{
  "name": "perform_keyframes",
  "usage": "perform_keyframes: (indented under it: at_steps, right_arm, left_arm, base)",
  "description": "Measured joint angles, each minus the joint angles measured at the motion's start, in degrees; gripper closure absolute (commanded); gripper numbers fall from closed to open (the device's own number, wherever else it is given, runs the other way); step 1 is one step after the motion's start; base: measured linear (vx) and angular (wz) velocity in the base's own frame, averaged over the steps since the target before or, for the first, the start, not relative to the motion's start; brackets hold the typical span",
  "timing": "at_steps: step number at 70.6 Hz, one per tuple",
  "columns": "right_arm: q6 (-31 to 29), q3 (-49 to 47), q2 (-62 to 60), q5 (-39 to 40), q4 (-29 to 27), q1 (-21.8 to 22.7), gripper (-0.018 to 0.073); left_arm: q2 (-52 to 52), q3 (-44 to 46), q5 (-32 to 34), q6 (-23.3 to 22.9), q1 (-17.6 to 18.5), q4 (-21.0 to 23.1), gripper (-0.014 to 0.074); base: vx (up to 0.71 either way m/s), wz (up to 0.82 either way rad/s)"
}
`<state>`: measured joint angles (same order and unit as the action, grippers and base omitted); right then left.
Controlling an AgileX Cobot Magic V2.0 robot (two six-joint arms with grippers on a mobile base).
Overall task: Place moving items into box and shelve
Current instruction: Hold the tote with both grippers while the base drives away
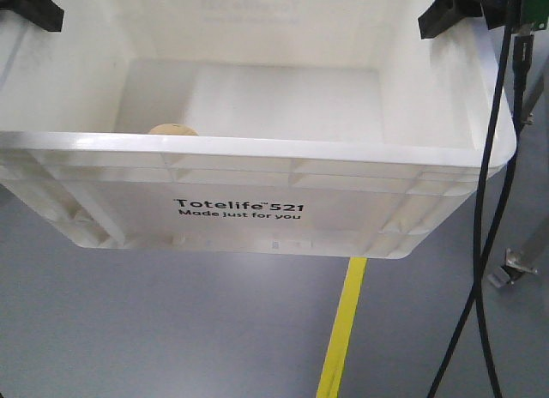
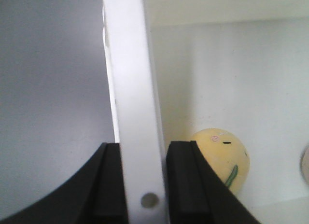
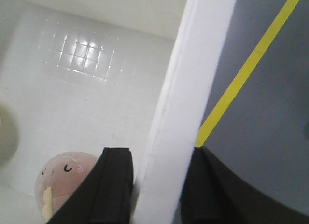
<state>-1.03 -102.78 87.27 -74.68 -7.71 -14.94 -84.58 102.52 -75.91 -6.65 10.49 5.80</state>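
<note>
The box (image 1: 257, 209), a large white crate printed "Totelife 521", hangs above the floor between both arms. My left gripper (image 1: 34, 8) sits at its far left rim and my right gripper (image 1: 450, 12) at its far right rim. In the left wrist view, the left gripper (image 2: 143, 185) is shut on the box wall (image 2: 133, 89), beside a cream moving item (image 2: 224, 156) with a green ridge inside. The right gripper (image 3: 161, 190) is shut on the opposite wall (image 3: 193, 89), with a tan item (image 3: 63, 178) with a yellow ridge on the box floor. One item top (image 1: 174, 129) peeks over the near rim.
Grey floor lies below the box, crossed by a yellow tape line (image 1: 343, 329). A black cable (image 1: 485, 244) hangs at the right, next to a metal bracket (image 1: 515, 265). A blurred round shape (image 3: 7, 142) sits at the left edge inside the box.
</note>
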Motion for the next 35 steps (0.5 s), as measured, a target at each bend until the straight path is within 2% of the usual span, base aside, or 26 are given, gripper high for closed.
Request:
perform_keyframes:
  at_steps: [35]
  right_arm:
    - [0.0, 0.0, 0.0, 0.0, 0.0, 0.0, 0.0571]
  left_arm:
    - [0.0, 0.0, 0.0, 0.0, 0.0, 0.0, 0.0613]
  base:
    - [0.56, -0.02]
